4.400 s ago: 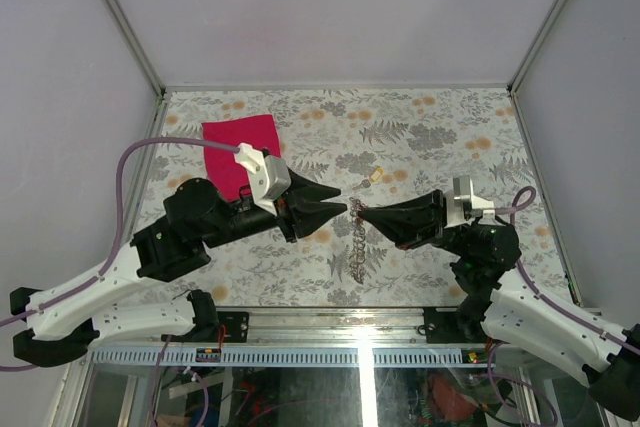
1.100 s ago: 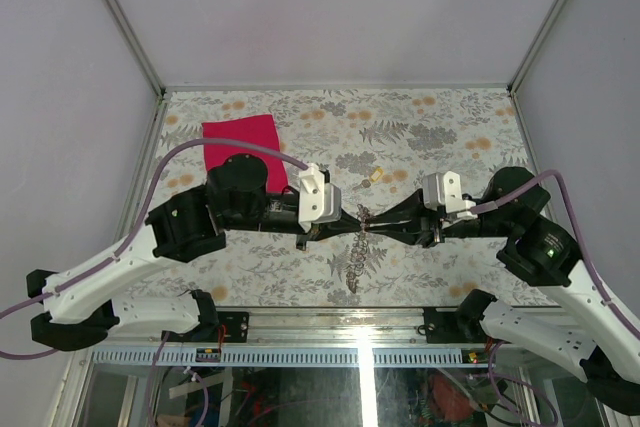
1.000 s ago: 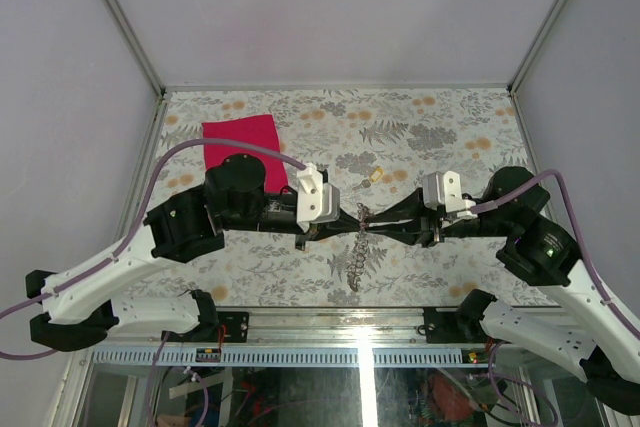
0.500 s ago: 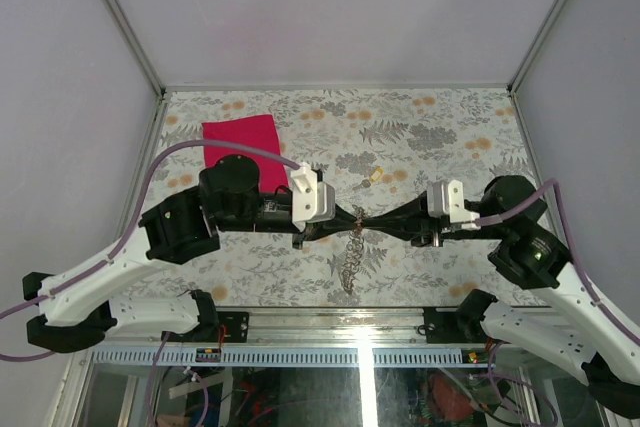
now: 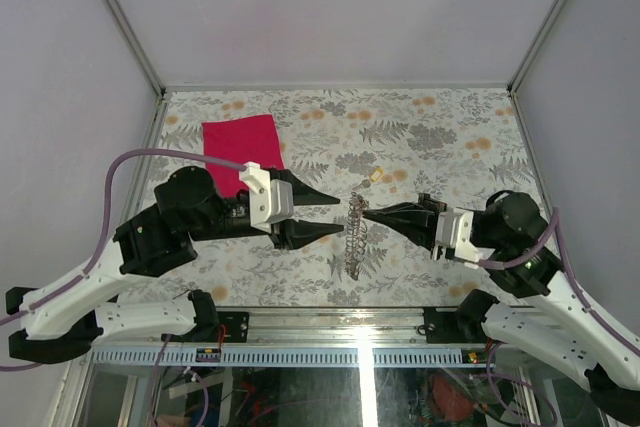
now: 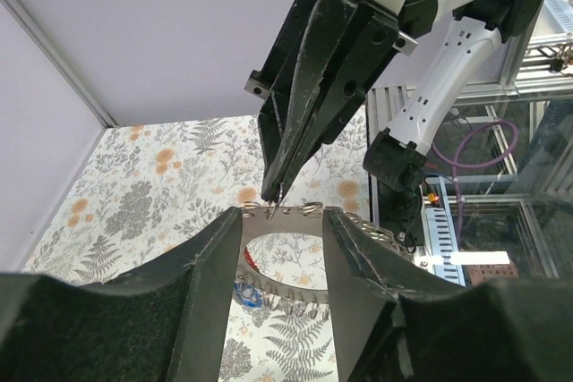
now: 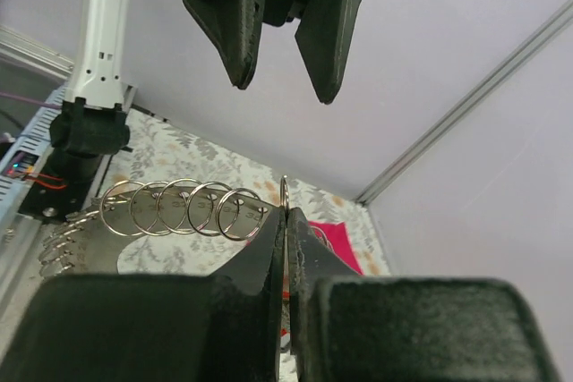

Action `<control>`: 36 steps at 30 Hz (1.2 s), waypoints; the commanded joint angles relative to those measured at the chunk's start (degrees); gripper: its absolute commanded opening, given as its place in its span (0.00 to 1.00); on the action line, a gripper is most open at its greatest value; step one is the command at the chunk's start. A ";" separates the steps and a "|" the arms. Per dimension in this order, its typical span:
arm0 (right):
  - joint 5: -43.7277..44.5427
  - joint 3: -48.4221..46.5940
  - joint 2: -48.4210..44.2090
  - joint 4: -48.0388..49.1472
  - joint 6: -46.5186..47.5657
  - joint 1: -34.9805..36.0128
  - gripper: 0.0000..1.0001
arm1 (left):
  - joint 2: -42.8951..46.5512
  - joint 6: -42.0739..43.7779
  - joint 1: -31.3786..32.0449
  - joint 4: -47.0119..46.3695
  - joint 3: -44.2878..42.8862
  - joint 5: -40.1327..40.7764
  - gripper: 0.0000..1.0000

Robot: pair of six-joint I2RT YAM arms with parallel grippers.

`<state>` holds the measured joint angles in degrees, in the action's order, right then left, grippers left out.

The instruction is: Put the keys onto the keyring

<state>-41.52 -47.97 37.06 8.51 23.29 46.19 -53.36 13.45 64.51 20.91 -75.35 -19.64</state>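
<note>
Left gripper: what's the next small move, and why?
Probably swing the left gripper toward the ring chain just in front of it. Its jaws stand open and empty, while the right gripper is shut on an end ring of the keyring chain, so the ring looks secured and a key is what's missing.

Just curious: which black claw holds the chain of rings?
The black right gripper, shut on the silvery metal ring chain; the left gripper stands open.

Your left gripper and right gripper sit nose to nose, keyring dangling between. Open tabletop behind them, past the small yellow key.
</note>
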 commanded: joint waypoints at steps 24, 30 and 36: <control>-4.78 -4.59 -0.14 15.06 3.75 0.30 0.00 | -0.51 3.69 0.23 -8.24 -1.40 -2.80 0.39; -5.67 -5.36 1.18 17.79 0.35 0.30 0.00 | 0.62 4.20 0.26 -8.25 -1.29 -3.49 0.38; -6.61 -5.83 2.49 20.13 -2.38 0.28 0.00 | 0.98 4.64 0.25 -8.30 -1.38 -4.20 0.38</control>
<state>-47.18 -50.57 38.87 21.52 23.49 46.19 -53.10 16.86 64.51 16.25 -75.13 -22.59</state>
